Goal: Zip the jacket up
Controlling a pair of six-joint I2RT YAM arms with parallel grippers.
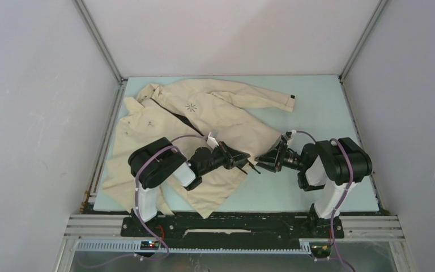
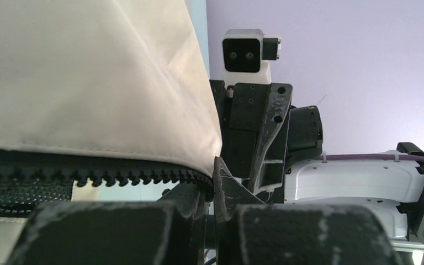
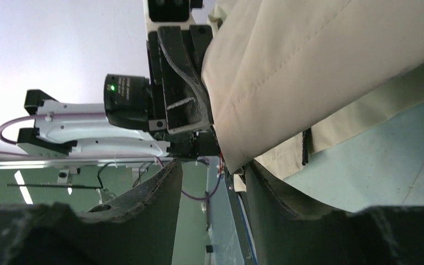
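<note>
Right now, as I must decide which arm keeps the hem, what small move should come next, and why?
Probably draw the right tool back, clear of the beige fabric jacket. Its jaws stand apart around the hem corner and grip nothing. The left tool looks pinched shut on the hem beside the dark zipper teeth, so that hold seems enough.

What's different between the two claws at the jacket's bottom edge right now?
The left gripper has fingers pressed together on the jacket at its zipper edge; the right gripper has fingers apart, with fabric between them unclamped. The left one reaches over the jacket, the right one over the table beside it. Both face each other at the hem.
</note>
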